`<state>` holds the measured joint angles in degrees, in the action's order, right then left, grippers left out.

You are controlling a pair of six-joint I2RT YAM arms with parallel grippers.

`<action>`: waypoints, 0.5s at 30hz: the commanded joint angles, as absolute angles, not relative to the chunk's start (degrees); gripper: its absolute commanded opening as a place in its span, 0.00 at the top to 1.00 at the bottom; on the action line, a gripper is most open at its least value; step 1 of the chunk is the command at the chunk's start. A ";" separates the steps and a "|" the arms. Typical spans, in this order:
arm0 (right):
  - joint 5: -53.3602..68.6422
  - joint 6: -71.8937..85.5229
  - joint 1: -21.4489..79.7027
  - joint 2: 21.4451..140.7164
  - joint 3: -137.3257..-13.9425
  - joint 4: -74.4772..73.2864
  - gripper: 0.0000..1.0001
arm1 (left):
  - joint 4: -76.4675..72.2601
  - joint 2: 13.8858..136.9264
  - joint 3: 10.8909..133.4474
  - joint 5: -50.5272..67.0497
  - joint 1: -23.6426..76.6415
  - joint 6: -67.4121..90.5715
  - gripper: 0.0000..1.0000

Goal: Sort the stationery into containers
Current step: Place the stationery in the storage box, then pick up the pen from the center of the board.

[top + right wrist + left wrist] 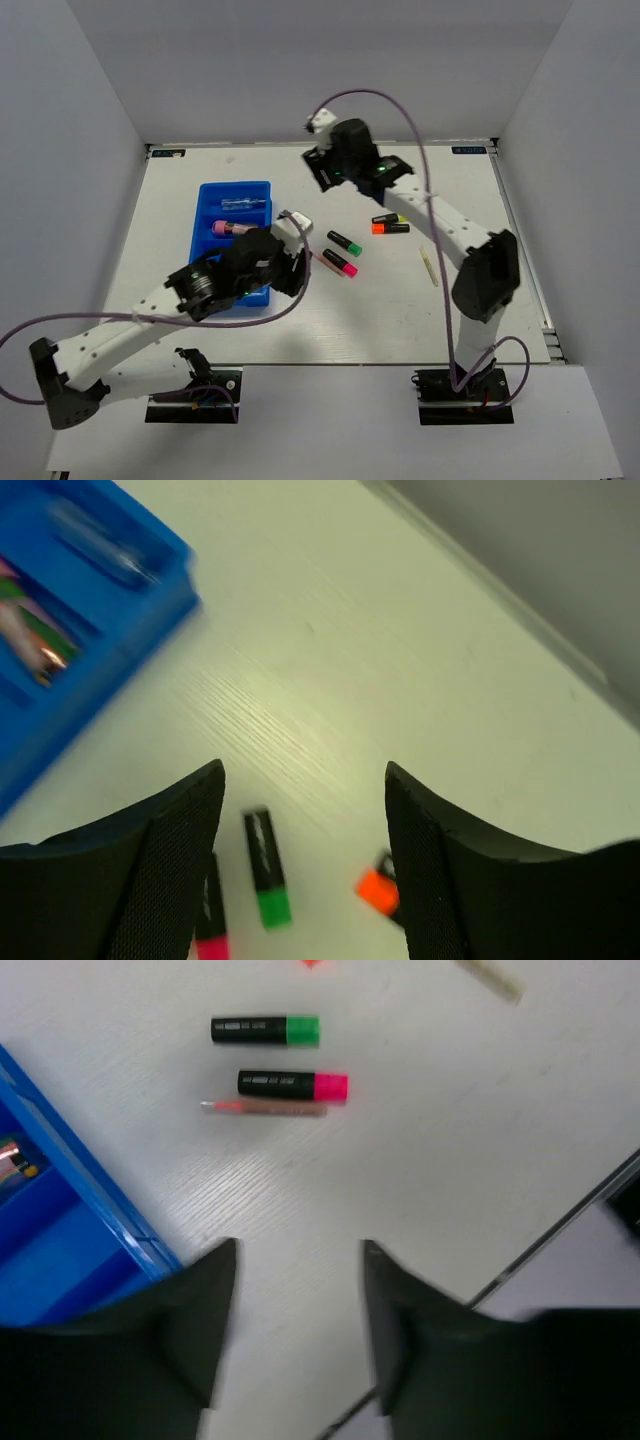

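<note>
The blue tray point(262, 190) sits left of centre with a clear-blue tube point(243, 204) and a pink tube point(228, 227) in it. My left gripper point(304, 260) is open and empty just right of the tray point(100, 1200), raised well above the table. Ahead of it lie a green-capped highlighter point(265, 1029), a pink-capped highlighter point(293, 1085) and a thin pink stick point(263, 1108). My right gripper point(322, 172) is open and empty, raised behind the highlighters. Its view shows the tray point(150, 610), the green-capped highlighter point(266, 865) and an orange cap point(378, 890).
Orange-capped point(390, 228) and yellow-capped point(388, 218) highlighters lie side by side right of centre. A pale-yellow stick point(429, 266) lies further right. The table's near edge point(540, 1245) runs close beside my left gripper point(298, 1260).
</note>
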<state>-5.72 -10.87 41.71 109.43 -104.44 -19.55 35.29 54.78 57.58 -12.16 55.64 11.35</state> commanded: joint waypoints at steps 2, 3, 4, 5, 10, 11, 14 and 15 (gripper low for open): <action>-4.69 -5.55 32.01 104.68 -95.02 -35.73 0.32 | 36.46 60.90 58.01 -5.82 54.68 1.61 0.14; 2.13 -5.54 28.77 102.50 -91.53 -38.82 0.47 | 37.00 64.74 58.62 -1.62 52.75 -1.90 0.11; 5.24 -5.45 27.26 101.44 -90.19 -40.33 0.63 | 37.61 66.34 60.28 -0.10 51.34 -7.33 0.11; 9.45 -5.62 23.24 100.47 -88.52 -41.91 0.88 | 39.62 68.01 61.25 7.83 46.28 -8.60 0.19; 26.88 -16.69 19.42 79.96 -72.27 -36.85 0.65 | 41.39 86.55 73.02 18.19 37.54 -17.48 0.85; 30.72 -18.00 19.25 77.72 -68.16 -36.83 0.44 | 43.31 90.84 78.78 20.72 35.88 -19.93 0.83; 32.60 -22.93 18.81 67.56 -59.38 -33.67 0.31 | 47.61 101.32 87.84 22.76 35.25 -28.61 0.33; 33.13 -25.38 18.72 65.76 -57.50 -31.75 0.29 | 50.07 103.51 92.94 23.29 35.59 -30.39 0.27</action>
